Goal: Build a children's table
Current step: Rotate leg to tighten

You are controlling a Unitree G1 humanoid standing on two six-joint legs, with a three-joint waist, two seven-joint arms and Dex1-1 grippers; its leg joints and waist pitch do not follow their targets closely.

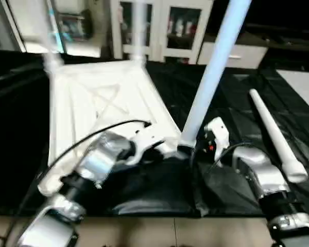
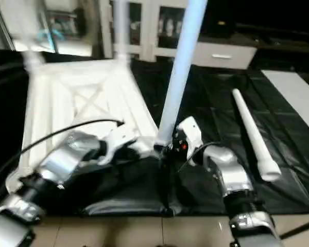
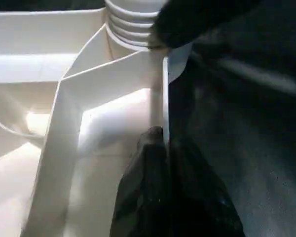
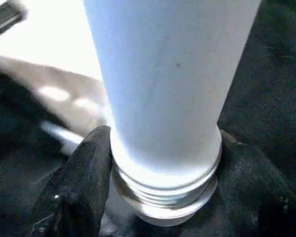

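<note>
You see both head views smeared by motion blur, worst across the tabletop (image 1: 100, 110) and the upright leg (image 1: 216, 67). Glare whitens the tabletop's ribs in the left wrist view, while the black mat (image 1: 237, 108) beside it stays dim.

The tabletop (image 1: 98, 103) is white, its underside ribbed with an X pattern, and the upright leg (image 1: 213, 72) looks pale blue-white. A loose white leg (image 1: 273, 134) lies on black sheeting (image 1: 232, 103). Both forearms are silver, with black fingers (image 4: 74, 192).
</note>
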